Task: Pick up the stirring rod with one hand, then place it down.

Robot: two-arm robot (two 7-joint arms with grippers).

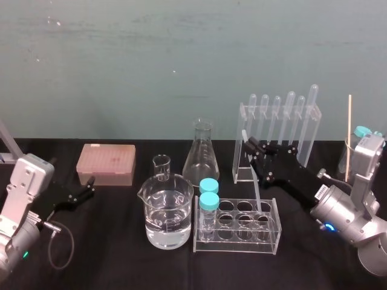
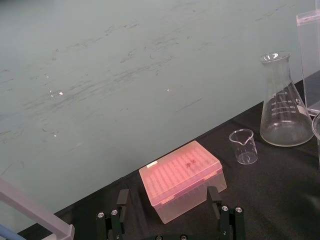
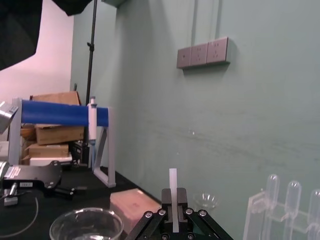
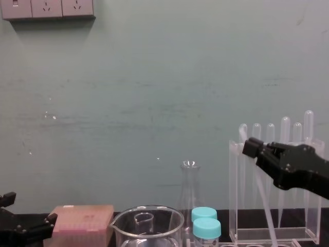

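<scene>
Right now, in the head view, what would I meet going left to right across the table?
Left gripper, pink box, large beaker, conical flask, right gripper with its jaws shut on the stirring rod.

A translucent whitish tint is shown by the long, thin stirring rod (image 3: 173,180). Matte black is worn by the angular right gripper (image 1: 250,144) and the left gripper (image 1: 89,187). The rectangular plastic tip box (image 1: 106,163) is coloured pale pink, and the two round vial caps (image 1: 208,186) turquoise. The tablecloth (image 1: 109,260) is seen as plain black, the scuffed wall (image 1: 151,60) as dull teal.
</scene>
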